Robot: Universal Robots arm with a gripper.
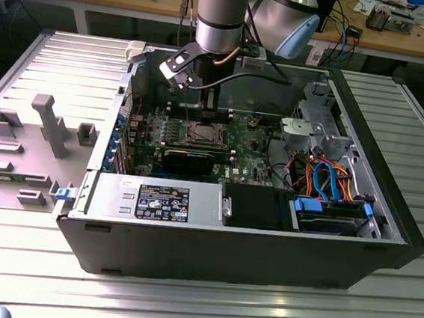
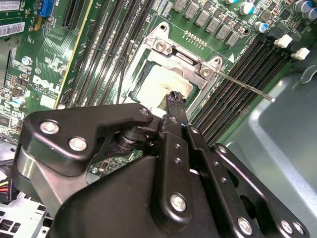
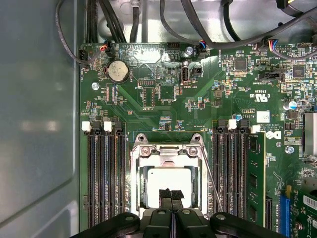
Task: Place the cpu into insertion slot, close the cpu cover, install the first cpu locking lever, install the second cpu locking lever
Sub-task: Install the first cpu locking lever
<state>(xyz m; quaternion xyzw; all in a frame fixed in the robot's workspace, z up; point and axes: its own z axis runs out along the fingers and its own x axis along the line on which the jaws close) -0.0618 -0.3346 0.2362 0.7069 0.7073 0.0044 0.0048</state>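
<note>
The cpu (image 3: 167,181) (image 2: 161,83), a square chip with a silvery top, lies in the insertion slot (image 1: 202,133) on the green board. The silver cpu cover (image 3: 166,151) (image 2: 182,55) frames it and looks lowered around it. A thin metal locking lever (image 3: 211,173) (image 2: 243,86) slants away from the socket's side, unlatched. My gripper (image 3: 171,195) (image 2: 176,100) is shut with its black fingertips pressed together. They hover above the cpu's top near one edge, with nothing between them. In the exterior view the arm (image 1: 219,17) stands straight above the socket.
Long black memory slots (image 3: 105,183) (image 3: 229,173) flank the socket. A coin battery (image 3: 118,71) and black cables (image 3: 198,25) lie beyond it. The grey case wall (image 3: 39,124) runs alongside. A black expansion card (image 1: 190,157), power supply (image 1: 155,200) and drive cage with blue cables (image 1: 332,197) fill the case.
</note>
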